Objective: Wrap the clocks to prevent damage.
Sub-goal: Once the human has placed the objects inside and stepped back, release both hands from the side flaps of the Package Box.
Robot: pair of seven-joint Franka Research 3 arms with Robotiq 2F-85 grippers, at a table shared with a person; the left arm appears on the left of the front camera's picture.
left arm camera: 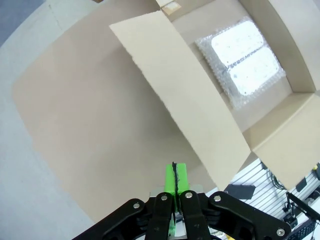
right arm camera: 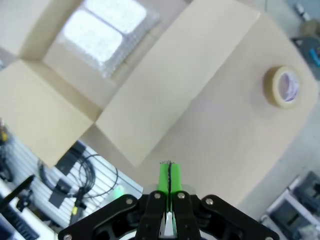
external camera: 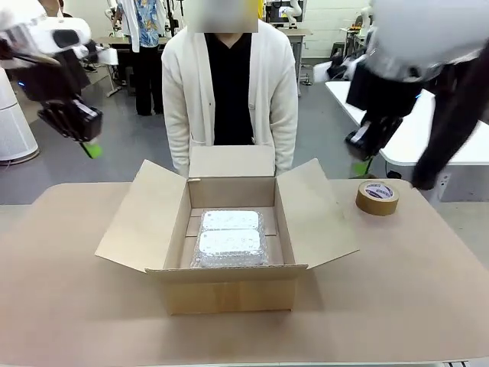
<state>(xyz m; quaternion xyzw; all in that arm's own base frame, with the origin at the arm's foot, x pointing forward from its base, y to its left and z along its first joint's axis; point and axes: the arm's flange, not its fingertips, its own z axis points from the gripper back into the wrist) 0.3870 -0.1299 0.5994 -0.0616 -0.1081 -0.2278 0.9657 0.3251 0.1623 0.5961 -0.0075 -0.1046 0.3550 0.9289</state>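
Your two clocks (external camera: 229, 245) lie flat inside the box (external camera: 229, 294). They are wrapped in bumpy, see-through white wrap. They sit side by side and touch, one nearer the person and one nearer the robot's side. They cover most of the box floor.

The box is brown cardboard and sits in the middle of the worktop (external camera: 405, 298). All four flaps are open. The side flaps stick out to the left and right, and the back flap stands up in front of the person (external camera: 229, 84).

The person stands at the far side, right behind the box, in a white jacket over a black top.

A roll of brown tape (external camera: 377, 197) lies flat on the worktop to the right of the box. It is near the right flap but does not touch it.

Your left tool (external camera: 92, 150) hangs high in the air to the left of the box, well apart from it. Its green fingers (left arm camera: 169, 177) are pressed together with nothing between them.

Your right tool (external camera: 359, 169) hangs in the air on the right, behind the tape, and looks blurry there. Its green fingers (right arm camera: 164, 177) are pressed together too, and it holds nothing.
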